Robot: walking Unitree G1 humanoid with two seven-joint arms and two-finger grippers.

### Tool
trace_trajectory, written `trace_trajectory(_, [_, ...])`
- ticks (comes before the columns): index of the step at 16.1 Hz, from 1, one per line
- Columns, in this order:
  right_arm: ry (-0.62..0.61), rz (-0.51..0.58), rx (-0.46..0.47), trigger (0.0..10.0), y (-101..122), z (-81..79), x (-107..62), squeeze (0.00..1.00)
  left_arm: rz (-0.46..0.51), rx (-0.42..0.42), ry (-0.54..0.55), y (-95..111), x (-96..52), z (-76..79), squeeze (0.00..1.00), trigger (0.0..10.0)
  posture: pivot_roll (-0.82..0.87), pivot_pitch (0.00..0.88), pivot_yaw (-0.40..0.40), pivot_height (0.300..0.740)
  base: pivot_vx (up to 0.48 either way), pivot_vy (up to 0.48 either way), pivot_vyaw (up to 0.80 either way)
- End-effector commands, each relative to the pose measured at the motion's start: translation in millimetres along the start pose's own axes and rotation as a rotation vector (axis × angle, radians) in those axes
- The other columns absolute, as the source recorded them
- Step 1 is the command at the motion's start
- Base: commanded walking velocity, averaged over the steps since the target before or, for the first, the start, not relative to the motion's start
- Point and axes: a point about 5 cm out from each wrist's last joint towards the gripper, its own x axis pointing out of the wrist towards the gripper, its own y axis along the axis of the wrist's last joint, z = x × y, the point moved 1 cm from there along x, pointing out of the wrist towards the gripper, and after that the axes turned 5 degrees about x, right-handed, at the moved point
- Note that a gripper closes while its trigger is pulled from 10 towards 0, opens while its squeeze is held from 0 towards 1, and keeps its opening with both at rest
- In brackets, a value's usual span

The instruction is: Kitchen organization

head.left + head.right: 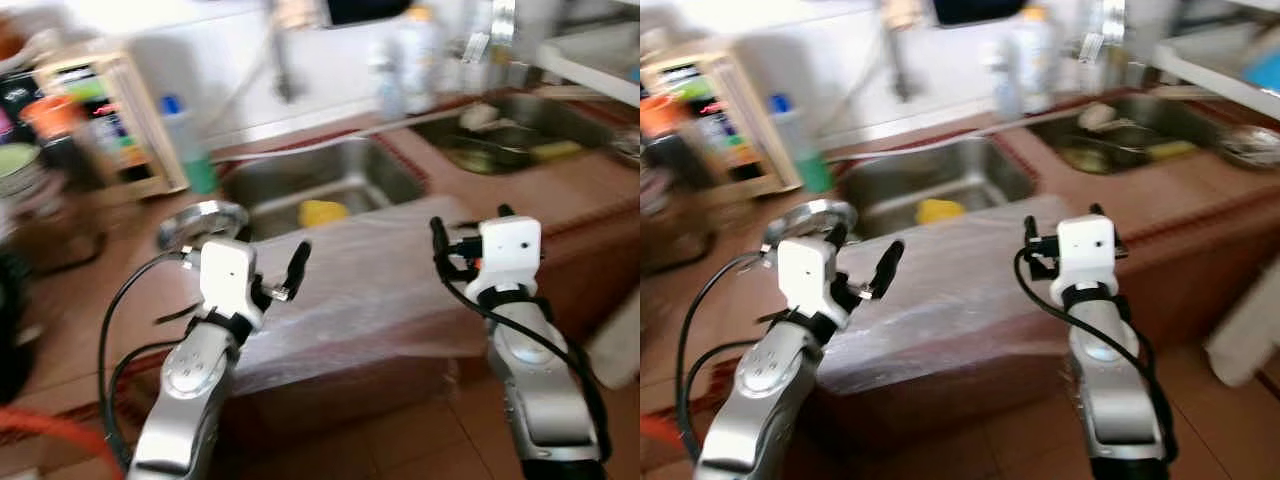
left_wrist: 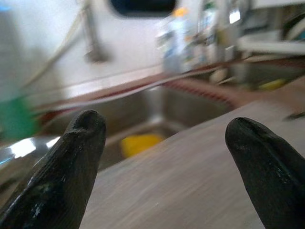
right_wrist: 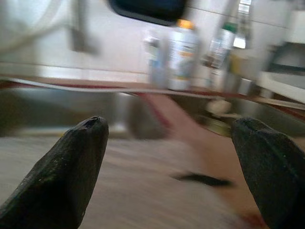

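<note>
A brown worktop [image 1: 90, 300] ran along a white wall, blurred in every view. Its nearest stretch lay under a sheet of clear plastic [image 1: 370, 290], wrinkled and glossy, reaching from the front edge of the worktop back to the steel sink [image 1: 320, 185]. In the sink sat a yellow thing [image 1: 322, 212], too blurred to name. A round steel bowl [image 1: 200, 222] lay on the worktop just beside the sink's left rim, and a bottle with a green base [image 1: 190, 145] stood behind the bowl. A second sink [image 1: 505, 130] holding dishes was set farther right along the worktop.

The left tool [image 1: 240, 275] hovered above the plastic near the bowl, its fingers [image 2: 71, 162] spread wide, gripping nothing. The right tool [image 1: 470, 235] hung above the plastic's right end, fingers [image 3: 71, 167] likewise wide apart and empty.

The right wrist view picked out a white bottle with an orange cap [image 3: 180, 55] standing against the wall behind the sink.
</note>
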Motion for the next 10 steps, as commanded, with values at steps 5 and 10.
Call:
trace_trajectory(5, [0.038,0.014,-0.003,10.0,3.6,-5.8,4.2,0.00,-0.046,0.071,0.098,-7.7,-3.2,-11.5,0.00,10.0,-0.24,0.023,0.105,0.740,0.000,0.000,0.00])
trace_trajectory(10, [0.032,0.012,0.001,10.0,3.0,-5.7,3.0,0.00,-0.053,0.075,0.099,-8.1,-1.4,-11.1,0.00,10.0,-0.24,0.025,0.112,0.740,0.000,-0.207,0.00])
